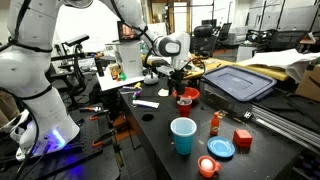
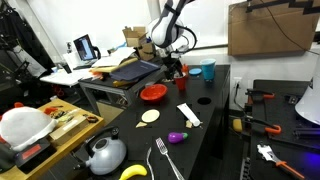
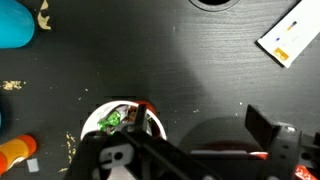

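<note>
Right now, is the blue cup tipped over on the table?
No, in an exterior view the blue cup stands upright on the black table with its open mouth facing up.

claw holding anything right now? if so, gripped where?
Nothing is held. The claw is open and empty, hanging just above the table by the red bowl, without touching it.

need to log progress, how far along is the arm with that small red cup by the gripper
Done: the gripper is placed just above the small red cup, up the table from the blue cup. In hand: nothing; the jaws are open and hold no object. Left, it seems: coming down, closing and lifting. The wrist view shows a small container under the gripper.
</note>
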`<state>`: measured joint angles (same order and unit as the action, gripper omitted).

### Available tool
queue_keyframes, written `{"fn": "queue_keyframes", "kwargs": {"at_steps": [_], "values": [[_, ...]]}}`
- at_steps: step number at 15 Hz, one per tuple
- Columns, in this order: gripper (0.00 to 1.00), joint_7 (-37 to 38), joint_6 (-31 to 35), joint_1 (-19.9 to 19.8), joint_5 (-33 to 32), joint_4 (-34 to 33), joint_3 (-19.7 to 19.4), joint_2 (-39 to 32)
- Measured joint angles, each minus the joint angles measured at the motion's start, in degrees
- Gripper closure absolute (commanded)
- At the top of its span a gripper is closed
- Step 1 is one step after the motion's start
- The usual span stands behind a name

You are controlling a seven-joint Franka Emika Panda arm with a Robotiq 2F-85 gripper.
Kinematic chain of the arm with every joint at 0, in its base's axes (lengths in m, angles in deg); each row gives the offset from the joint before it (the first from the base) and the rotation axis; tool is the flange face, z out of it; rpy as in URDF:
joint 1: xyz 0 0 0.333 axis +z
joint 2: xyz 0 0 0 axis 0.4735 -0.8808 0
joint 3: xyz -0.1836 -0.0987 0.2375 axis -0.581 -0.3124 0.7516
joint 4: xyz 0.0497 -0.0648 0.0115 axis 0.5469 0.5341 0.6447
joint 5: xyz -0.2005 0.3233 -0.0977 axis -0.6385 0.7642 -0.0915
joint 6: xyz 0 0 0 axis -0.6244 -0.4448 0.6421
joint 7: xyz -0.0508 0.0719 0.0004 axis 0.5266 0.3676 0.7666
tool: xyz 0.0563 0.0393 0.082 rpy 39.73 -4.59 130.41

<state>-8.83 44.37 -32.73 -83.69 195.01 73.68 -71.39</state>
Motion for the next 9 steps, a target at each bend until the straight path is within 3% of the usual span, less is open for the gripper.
{"fn": "queue_keyframes", "kwargs": {"at_steps": [9], "values": [[0.0, 0.14, 0.98, 0.05, -1.81, -1.73, -0.21, -1.4]]}}
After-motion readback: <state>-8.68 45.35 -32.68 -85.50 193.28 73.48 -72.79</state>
